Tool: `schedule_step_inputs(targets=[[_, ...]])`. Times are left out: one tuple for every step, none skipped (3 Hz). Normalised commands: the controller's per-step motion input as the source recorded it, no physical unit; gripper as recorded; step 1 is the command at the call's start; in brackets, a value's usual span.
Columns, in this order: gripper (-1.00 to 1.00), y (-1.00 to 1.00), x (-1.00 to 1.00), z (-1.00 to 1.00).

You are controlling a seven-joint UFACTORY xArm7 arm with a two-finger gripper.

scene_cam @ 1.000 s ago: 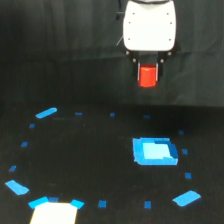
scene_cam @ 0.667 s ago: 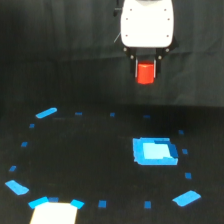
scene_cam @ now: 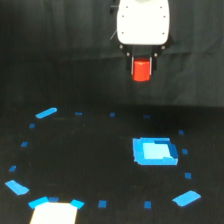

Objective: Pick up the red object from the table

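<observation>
The white end effector [scene_cam: 142, 70] has risen a little over the last second, pinching the small red-orange faceted block [scene_cam: 142, 70] well above the black table [scene_cam: 90, 150] with its blue square patch [scene_cam: 155, 151]; the pick looks essentially done. The arm is cut off above, fingers barely discernible

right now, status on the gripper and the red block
Gripper shut on red block. Block held high above the table. Nothing in the way.
</observation>
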Motion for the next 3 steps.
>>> schedule_step_inputs(targets=[[-1.00,0.08,0.04,0.24],[-1.00,-0.27,-0.20,0.42],[-1.00,-0.11,0.15,0.07]])
